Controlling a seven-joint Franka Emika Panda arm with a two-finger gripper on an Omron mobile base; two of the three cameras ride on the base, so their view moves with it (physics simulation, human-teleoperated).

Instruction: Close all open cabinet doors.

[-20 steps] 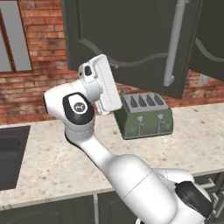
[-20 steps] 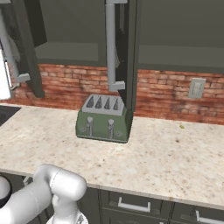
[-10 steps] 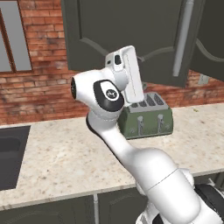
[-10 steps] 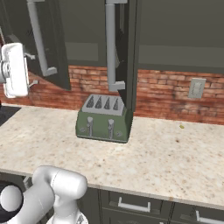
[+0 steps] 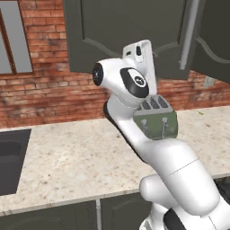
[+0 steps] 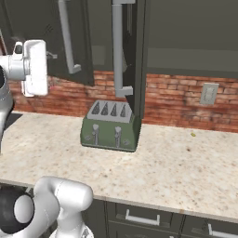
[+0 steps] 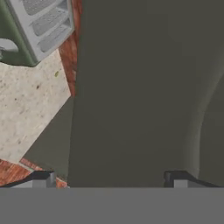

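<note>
Above the counter (image 6: pixel 186 162), at the left, one door (image 6: pixel 69 37) is seen swung partly out from the wall cabinet, with the pincer (image 7: pixel 109 179) held close against its dark panel, its two tips set well apart and nothing between them. Further right, over the toaster (image 6: pixel 111 128), a second door (image 6: pixel 135 51) is seen edge-on, standing straight out with its bar handle (image 6: pixel 118 46) facing left. Neither door is judged shut yet, so the task is taken to be in its early part, with both doors left to be pushed home.
</note>
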